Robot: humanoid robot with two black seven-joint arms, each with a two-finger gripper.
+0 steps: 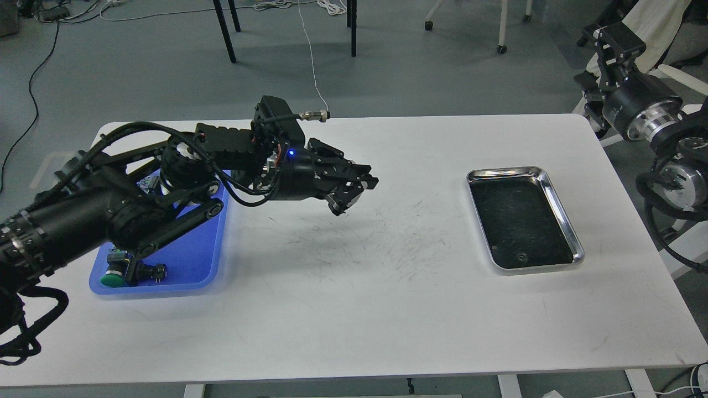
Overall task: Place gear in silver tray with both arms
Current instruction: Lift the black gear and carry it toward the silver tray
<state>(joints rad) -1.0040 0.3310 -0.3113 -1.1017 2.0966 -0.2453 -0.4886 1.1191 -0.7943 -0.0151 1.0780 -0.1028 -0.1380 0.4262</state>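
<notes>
At centre left: left gripper (354, 193) hangs above the white table (354, 309), its dark fingers bunched together at the tip; whether they pinch anything, or are merely closed, cannot be told.
Gear: no gear can be made out between the fingers; a small dark speck lies at the lower end of the silver tray (553, 190), too small to identify.
Silver tray: centre right of the frame, flat on the table, well apart from the left gripper, its near corner close to the table's right edge.
Right gripper (611, 38): upper right of the frame, off the table beyond its far right corner, seen dark and from the side; its fingers are spread apart.
Hidden: left arm (110, 213) covers much of the blue tray (188, 265) at lower left; a green-capped part (114, 276) and a small black part (152, 271) show at the tray's near end, other contents masked.
Cut off: both arms run out of the frame at the sides.
Open room: scuffed bare tabletop lies between the left gripper and silver tray.
</notes>
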